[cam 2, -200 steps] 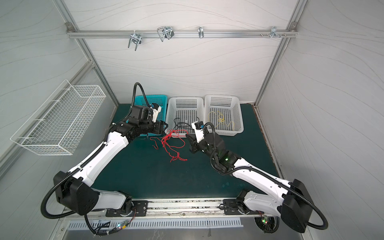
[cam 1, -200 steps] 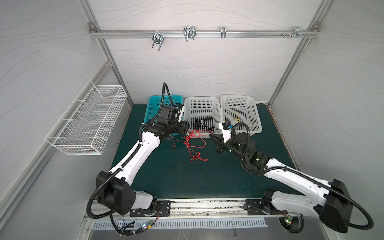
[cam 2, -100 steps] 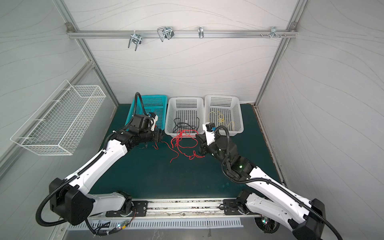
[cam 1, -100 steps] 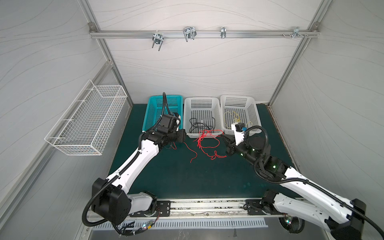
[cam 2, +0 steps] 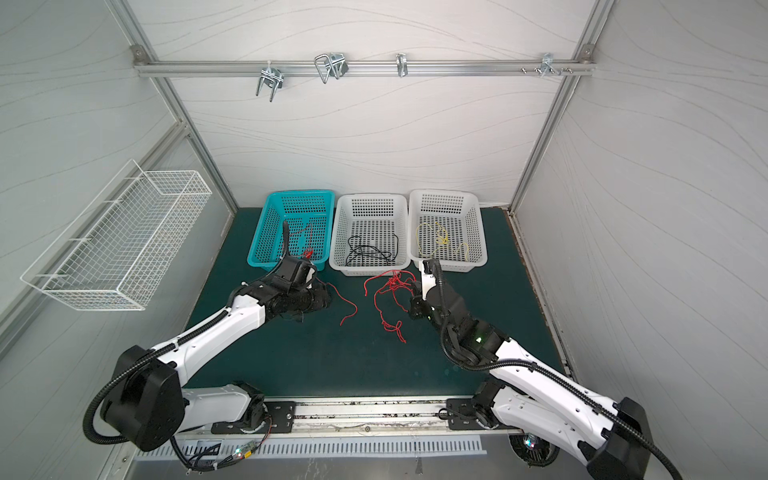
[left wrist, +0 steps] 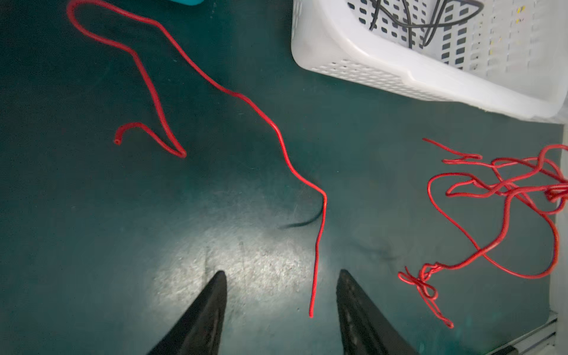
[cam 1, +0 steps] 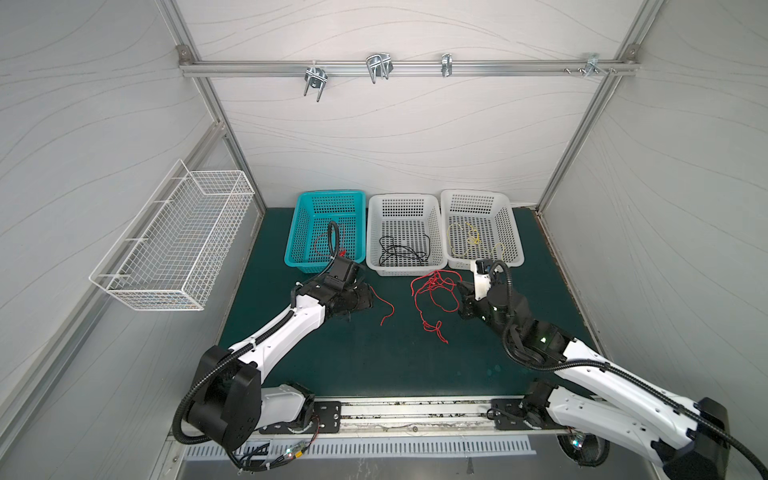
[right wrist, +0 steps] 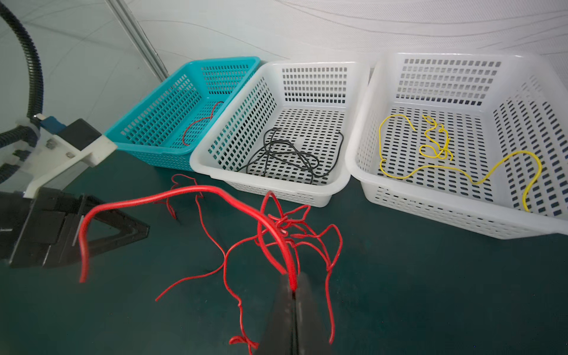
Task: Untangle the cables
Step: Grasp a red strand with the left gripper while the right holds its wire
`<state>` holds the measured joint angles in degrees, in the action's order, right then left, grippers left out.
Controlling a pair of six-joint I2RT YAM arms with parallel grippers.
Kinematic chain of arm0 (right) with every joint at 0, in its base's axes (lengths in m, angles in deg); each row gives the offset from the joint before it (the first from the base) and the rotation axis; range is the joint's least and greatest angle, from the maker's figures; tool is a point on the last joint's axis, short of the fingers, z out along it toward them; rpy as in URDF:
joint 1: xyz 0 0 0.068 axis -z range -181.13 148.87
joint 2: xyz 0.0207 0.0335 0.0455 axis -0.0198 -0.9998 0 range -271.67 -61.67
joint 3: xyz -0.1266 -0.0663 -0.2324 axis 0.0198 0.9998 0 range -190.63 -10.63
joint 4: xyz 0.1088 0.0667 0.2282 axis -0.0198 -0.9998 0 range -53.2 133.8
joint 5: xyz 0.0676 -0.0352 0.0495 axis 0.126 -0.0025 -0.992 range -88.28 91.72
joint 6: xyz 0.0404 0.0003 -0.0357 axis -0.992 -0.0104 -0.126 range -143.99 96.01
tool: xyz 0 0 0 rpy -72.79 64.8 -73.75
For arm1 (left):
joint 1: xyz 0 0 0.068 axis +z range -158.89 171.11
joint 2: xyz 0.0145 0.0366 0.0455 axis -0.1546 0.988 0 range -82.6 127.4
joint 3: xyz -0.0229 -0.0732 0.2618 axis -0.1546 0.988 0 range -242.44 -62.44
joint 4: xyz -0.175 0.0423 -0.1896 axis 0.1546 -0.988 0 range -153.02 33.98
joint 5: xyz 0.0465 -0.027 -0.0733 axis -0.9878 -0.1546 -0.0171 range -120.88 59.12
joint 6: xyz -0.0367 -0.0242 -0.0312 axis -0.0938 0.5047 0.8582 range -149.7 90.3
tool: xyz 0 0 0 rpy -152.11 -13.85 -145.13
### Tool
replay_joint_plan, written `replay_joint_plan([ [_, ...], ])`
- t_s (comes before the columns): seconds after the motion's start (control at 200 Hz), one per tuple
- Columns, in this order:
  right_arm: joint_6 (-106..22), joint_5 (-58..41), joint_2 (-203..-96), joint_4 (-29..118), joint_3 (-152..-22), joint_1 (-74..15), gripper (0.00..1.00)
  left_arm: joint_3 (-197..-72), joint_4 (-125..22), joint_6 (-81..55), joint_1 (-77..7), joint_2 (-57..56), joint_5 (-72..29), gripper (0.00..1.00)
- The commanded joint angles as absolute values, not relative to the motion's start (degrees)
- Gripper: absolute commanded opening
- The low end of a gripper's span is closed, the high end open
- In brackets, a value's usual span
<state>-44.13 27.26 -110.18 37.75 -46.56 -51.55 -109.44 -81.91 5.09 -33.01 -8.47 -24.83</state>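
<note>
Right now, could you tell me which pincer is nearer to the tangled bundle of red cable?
Right. The right pincer is shut on a strand of the tangled bundle of red cable; the left pincer stands open, apart from it, by a separate loose red wire.

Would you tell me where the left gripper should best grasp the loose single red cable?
Grip the loose red cable on its straight end stretch, moving the left gripper straight ahead: that stretch points between its open jaws, apart from the red tangle pinched by the right gripper.

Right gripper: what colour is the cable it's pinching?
Red. The cable shows best in the right wrist view.
</note>
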Motion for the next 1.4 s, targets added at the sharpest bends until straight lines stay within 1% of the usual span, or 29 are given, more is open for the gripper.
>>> replay_joint_plan([
  [0.0, -46.32, 29.11, -109.18, 40.37, -45.17, -51.98, 0.0, -109.24, -74.22, 11.5, -33.24, -6.62, -25.52, 0.58],
  [0.145, -46.58, 28.79, -109.82, 41.46, -44.44, -51.96, 0.0, -109.03, -69.7, 13.53, -33.24, -2.53, -26.86, 0.57],
  [0.365, -46.59, 27.51, -111.52, 42.39, -44.13, -51.94, 0.0, -109.97, -63.62, 16.16, -33.21, 6.42, -27.01, 0.54],
  [0.53, -45.26, 24.07, -111.33, 44.7, -43.11, -51.94, 0.0, -108.0, -55.71, 17.48, -33.24, 8.77, -28.76, 0.54],
  [0.815, -44.23, 23.16, -111.46, 47.22, -41.83, -51.96, 0.0, -110.61, -53.34, 17.73, -33.24, 14.74, -31.31, 0.52],
  [0.866, -43.95, 23.08, -111.51, 47.36, -41.9, -51.94, 0.0, -110.92, -53.0, 17.78, -33.23, 15.84, -31.32, 0.49],
  [0.921, -43.69, 23.21, -111.7, 47.53, -41.82, -51.94, 0.0, -110.99, -52.62, 17.97, -33.24, 16.64, -31.57, 0.41],
  [0.996, -43.59, 23.43, -112.14, 47.74, -41.91, -51.95, 0.0, -110.63, -52.39, 18.26, -33.24, 16.65, -32.17, 0.21],
  [1.076, -43.54, 23.52, -112.76, 48.26, -41.92, -51.94, 0.0, -109.88, -52.71, 18.39, -33.32, 15.77, -33.01, 0.05],
  [1.096, -43.43, 23.54, -112.89, 48.41, -41.92, -51.96, 0.0, -109.67, -52.99, 18.45, -33.39, 15.44, -33.38, 0.0],
  [1.256, -42.64, 23.31, -114.84, 49.29, -42.52, -51.94, 0.0, -107.58, -55.46, 18.45, -34.74, 11.09, -36.37, 0.0],
  [1.396, -42.1, 22.24, -116.5, 51.02, -42.98, -51.98, 0.0, -107.66, -60.97, 16.39, -37.5, 5.83, -40.29, 0.0],
])
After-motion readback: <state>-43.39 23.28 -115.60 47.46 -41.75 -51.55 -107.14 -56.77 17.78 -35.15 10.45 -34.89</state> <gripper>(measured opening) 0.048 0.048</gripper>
